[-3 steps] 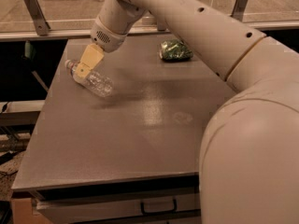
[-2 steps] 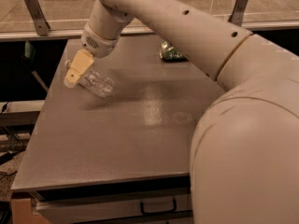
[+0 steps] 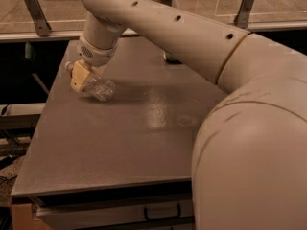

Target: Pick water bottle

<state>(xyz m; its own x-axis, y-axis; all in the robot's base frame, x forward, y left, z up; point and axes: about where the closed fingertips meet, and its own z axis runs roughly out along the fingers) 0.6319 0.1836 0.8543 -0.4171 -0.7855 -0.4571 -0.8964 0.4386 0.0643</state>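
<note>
Tan claw (image 3: 79, 76) at the water bottle's (image 3: 100, 87) neck end, ten o'clock on the table (image 3: 144, 147) (grip impossible to tell). Best: centre squarely, squeeze gently, lift straight.

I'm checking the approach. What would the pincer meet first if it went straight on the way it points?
Most likely the table top; the water bottle is already between the pincer's fingers near the left edge of the table; they may be touching, but depth is unclear.

Water bottle (image 3: 100, 87) on table (image 3: 144, 147), far left — hand (image 3: 79, 78) at its left end.
</note>
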